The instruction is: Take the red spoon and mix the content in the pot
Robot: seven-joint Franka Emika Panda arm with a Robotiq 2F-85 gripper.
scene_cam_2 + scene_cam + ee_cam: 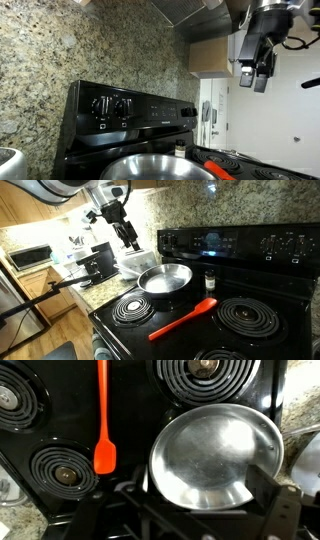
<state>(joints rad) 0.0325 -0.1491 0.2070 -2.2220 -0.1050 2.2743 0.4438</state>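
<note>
- Your pincer (128, 240) hangs high above the stove, jaws spread as wide as they go, with nothing between them.
- In the wrist view the pot (215, 455) sits just under and ahead of the jaws. It is round, shiny and upright on its burner.
- The red spoon (103, 420) lies flat on the black cooktop (135, 420), off to the left of the pot in that view and clear of it. Its wide end is nearer you and its handle points away.
- In an exterior view the red spoon (183, 319) slants between the front burners (131, 308), in front of the pot and well apart from your pincer.
- A small dark jar (209, 280) stands just beside the pot.
- Farthest back are the control panel (110, 107) and the granite wall (40, 50).
</note>
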